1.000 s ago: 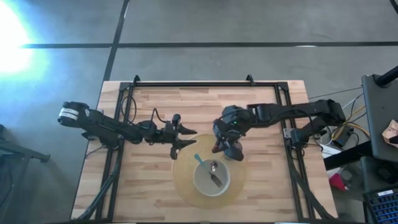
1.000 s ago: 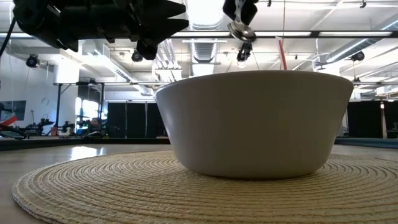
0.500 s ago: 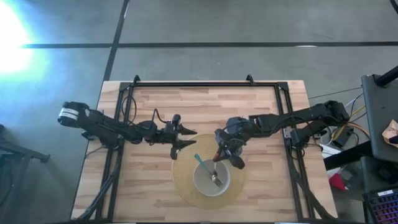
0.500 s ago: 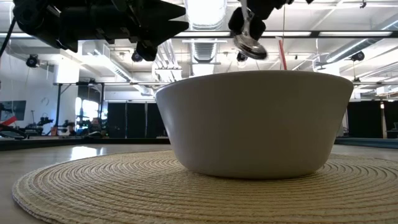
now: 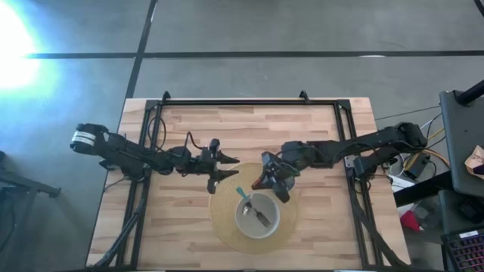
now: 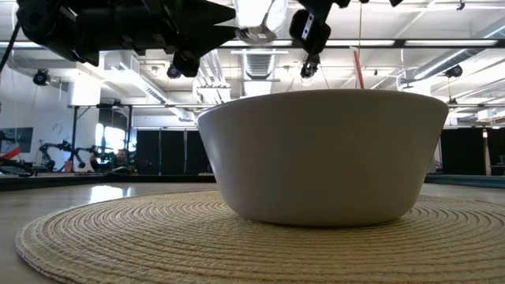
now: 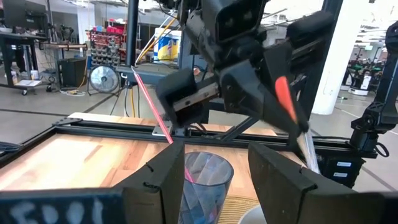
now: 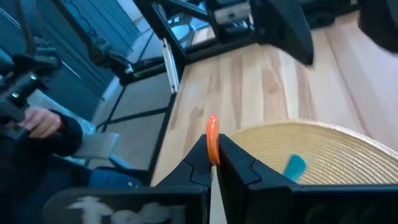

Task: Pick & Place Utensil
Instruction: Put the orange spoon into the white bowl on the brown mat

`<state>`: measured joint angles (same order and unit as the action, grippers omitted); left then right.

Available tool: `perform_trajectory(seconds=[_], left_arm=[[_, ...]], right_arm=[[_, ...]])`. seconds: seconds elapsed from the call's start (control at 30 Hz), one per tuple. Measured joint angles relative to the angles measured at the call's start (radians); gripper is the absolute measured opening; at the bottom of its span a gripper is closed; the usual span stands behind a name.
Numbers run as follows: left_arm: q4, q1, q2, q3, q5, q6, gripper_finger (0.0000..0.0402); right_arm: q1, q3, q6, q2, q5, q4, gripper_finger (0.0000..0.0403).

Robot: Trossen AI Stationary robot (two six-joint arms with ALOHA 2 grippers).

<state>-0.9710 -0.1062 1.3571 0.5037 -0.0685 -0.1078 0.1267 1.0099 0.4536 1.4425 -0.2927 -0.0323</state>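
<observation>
A white bowl [image 5: 237,216] [image 6: 323,158] stands on a round woven mat [image 5: 221,227]. My right gripper [image 5: 267,183] [image 8: 212,163] hovers over the bowl's far rim, shut on a utensil with an orange handle and a metal head [image 5: 262,218]. A teal-handled utensil [image 5: 242,194] [image 8: 294,165] leans at the bowl's far-left rim. My left gripper [image 5: 229,168] [image 7: 214,180] is open above the mat's far-left edge. In the left wrist view a clear blue-tinted cup [image 7: 206,186] shows between its fingers. My right gripper pinches the utensil's orange handle [image 8: 212,134] between its two fingers, close to the handle's free end. The fingers slant down from the table's far right. The metal shaft [image 7: 306,149] slopes down from the hold, with the head in the air above the bowl.
A black frame [image 5: 234,102] runs along the table's far, left and right sides. Bare wood lies beyond the mat toward the far edge [image 5: 249,128]. A person's hand [image 8: 37,121] shows off the table in the right wrist view.
My right gripper has shifted slightly toward the bowl and come down with the utensil. The metal head, which stood above the bowl's rim in the low view, is still above the rim. My left arm has kept still.
</observation>
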Motion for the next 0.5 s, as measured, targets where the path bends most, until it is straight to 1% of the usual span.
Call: perform_trajectory(seconds=[0.13, 0.3, 0.4, 0.5], left_arm=[[0.001, 0.000, 0.000, 0.000, 0.000, 0.000, 0.0170], [0.001, 0.000, 0.000, 0.000, 0.000, 0.000, 0.0170], [0.000, 0.000, 0.000, 0.000, -0.001, 0.001, 0.0170], [0.002, 0.000, -0.003, 0.000, -0.006, 0.006, 0.0170]], right_arm=[[0.013, 0.022, 0.019, -0.001, 0.029, -0.002, 0.0008], [0.044, 0.040, 0.028, -0.001, 0.158, 0.042, 0.0008], [0.054, 0.041, 0.032, 0.003, 0.174, 0.086, 0.0008], [0.061, 0.035, 0.046, 0.019, 0.191, 0.083, 0.0008]])
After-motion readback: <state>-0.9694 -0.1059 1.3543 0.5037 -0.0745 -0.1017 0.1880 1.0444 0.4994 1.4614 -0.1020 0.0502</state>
